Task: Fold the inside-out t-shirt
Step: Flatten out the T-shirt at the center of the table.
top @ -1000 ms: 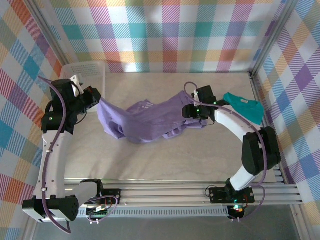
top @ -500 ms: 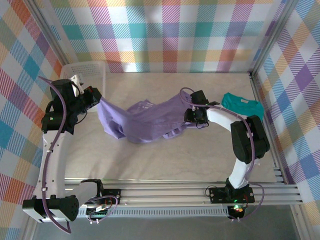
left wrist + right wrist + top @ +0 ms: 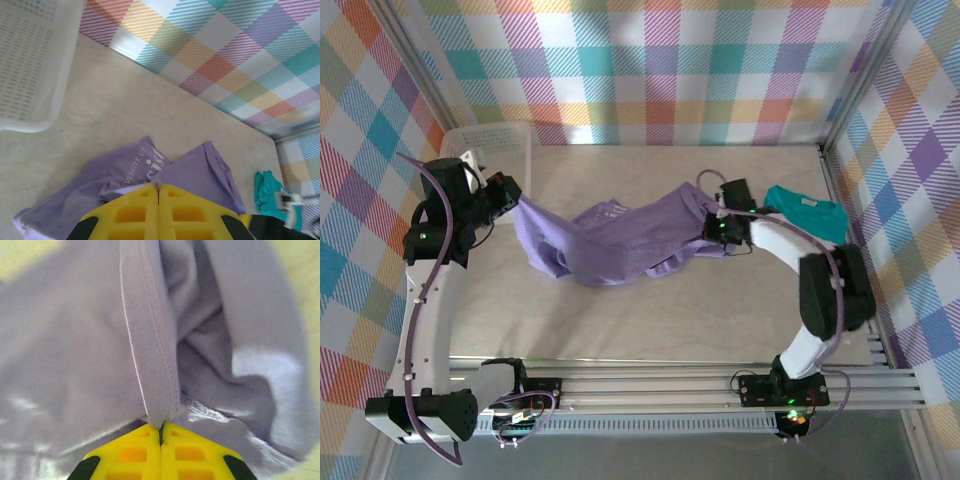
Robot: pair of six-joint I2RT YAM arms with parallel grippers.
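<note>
Gripping the shirt (image 3: 610, 240) at both ends, I am only at the start of this fold. My left claw (image 3: 510, 197) is clenched on the shirt's left edge, just in front of the basket (image 3: 490, 140), and holds that side up off the table (image 3: 620, 330). My right claw (image 3: 161, 432) is pinched shut on a stitched hem band (image 3: 150, 340) at the right end, near the teal shirt (image 3: 810, 215). Between the two the cloth sags in a crumpled swag, its middle bunched on the table. Nothing lies flat and no fold is made. As I judge it, everything is left: spreading it out smooth, then folding sleeves and body.
</note>
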